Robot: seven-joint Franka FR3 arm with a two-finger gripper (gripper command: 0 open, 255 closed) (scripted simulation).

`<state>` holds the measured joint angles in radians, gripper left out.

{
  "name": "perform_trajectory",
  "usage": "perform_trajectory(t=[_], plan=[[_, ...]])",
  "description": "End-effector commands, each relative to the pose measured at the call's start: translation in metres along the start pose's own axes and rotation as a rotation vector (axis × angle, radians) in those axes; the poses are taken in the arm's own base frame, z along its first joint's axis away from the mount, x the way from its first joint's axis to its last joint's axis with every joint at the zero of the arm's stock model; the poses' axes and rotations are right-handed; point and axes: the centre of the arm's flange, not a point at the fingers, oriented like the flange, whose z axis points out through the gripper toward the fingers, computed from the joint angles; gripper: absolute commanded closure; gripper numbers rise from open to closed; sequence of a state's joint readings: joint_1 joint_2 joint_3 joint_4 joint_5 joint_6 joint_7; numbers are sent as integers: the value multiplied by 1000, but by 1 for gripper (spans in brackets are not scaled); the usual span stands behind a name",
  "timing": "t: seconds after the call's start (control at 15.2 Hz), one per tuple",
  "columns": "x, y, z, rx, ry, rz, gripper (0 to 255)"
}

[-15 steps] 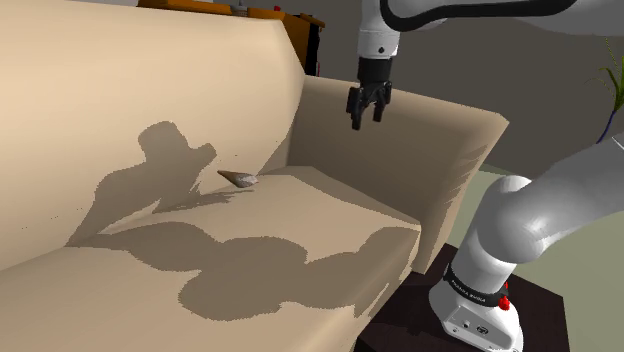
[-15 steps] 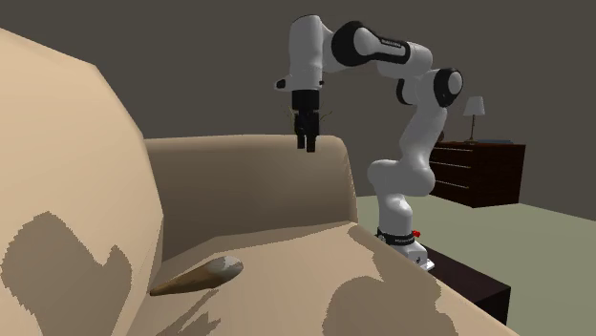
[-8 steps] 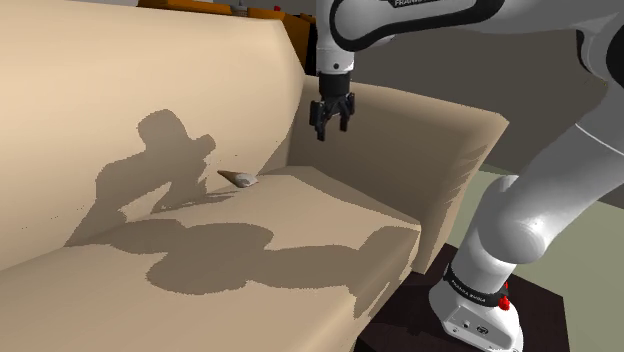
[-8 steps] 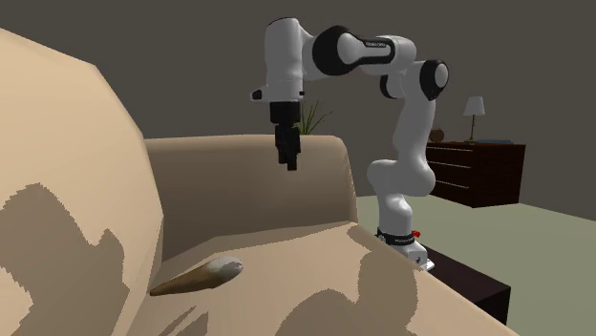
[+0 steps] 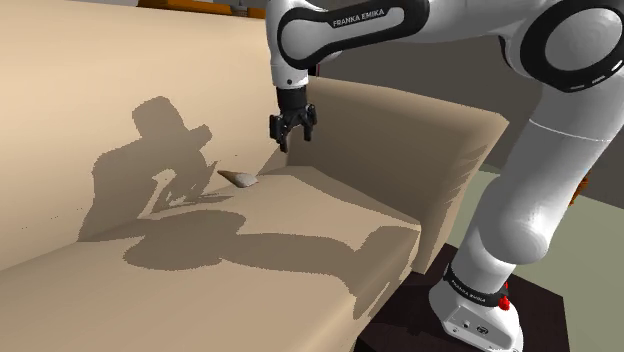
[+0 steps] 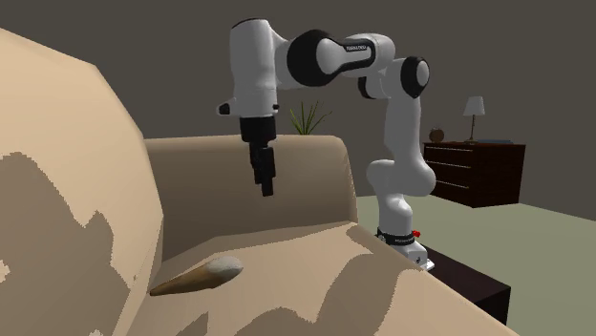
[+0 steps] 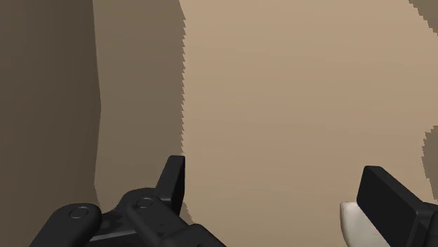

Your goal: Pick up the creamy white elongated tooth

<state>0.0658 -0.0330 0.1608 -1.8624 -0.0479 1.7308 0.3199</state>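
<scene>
The tool [image 5: 293, 139] is wide open and empty, above the tooth [image 5: 241, 179] on the sofa [image 5: 340, 215]. I'd centre over the tooth, straddle its narrow width, then drop.

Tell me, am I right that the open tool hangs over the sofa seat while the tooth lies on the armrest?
Not quite: the tooth lies on the seat, near the backrest, not on the armrest, as the shoulder view shows. The open tool does hang over the seat.
</scene>
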Motion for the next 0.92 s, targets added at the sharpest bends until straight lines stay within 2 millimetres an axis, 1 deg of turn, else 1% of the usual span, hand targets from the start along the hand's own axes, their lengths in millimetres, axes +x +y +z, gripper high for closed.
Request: perform_trajectory(t=[0.0,0.86], plan=[[20,-15,8,-5,-8,-9,0],[146,-129,68,-39,-56,-64,0]])
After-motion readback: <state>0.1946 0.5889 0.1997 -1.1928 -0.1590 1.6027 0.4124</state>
